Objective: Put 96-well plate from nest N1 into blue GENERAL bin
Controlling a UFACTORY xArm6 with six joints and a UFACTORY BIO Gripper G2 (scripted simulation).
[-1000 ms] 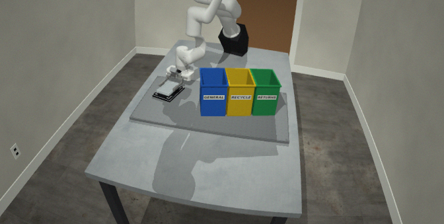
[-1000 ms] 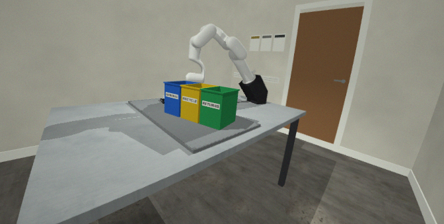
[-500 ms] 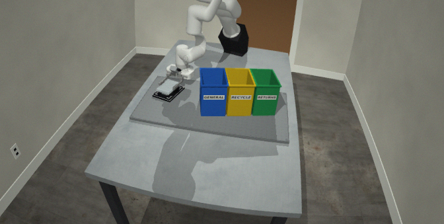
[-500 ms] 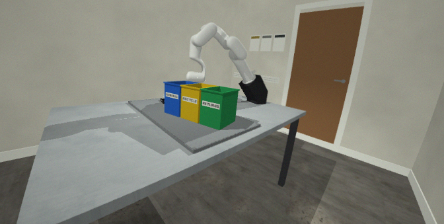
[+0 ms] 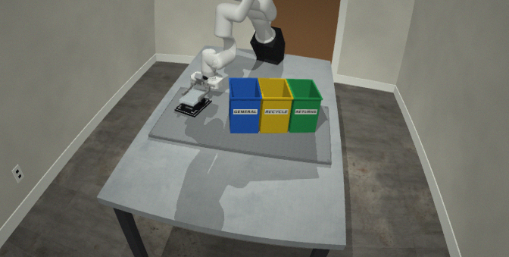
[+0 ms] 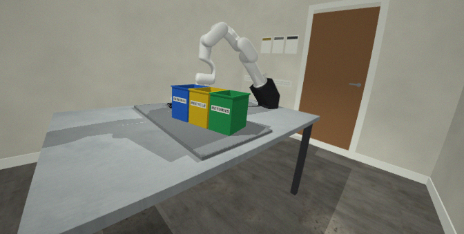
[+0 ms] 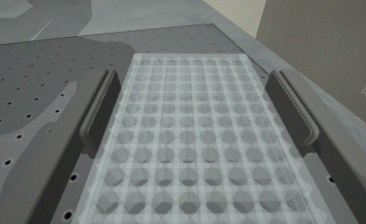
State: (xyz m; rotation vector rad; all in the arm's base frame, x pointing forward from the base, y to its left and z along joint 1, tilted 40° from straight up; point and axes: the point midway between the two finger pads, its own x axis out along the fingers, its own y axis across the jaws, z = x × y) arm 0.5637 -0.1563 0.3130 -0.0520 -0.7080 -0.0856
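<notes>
My gripper (image 5: 196, 95) (image 7: 199, 112) is shut on the clear 96-well plate (image 5: 192, 98) (image 7: 188, 130), with one finger along each long side. The plate is level and a little above the black plate nest (image 5: 204, 107), with a gap showing between them. In the exterior view the bins hide the gripper and plate. The blue GENERAL bin (image 5: 244, 123) (image 6: 179, 112) stands upright to the right of the nest in the top view. The yellow RECYCLE bin (image 5: 274, 125) (image 6: 198, 117) and green RETURNS bin (image 5: 303, 125) (image 6: 221, 123) also stand upright.
The three bins stand side by side in a tight row, open at the top, on a grey perforated board (image 5: 242, 146) (image 6: 193, 145). The board lies on the table (image 5: 265, 205) (image 6: 103, 166). The arm's black base (image 5: 270, 48) (image 6: 267, 94) is at the far end.
</notes>
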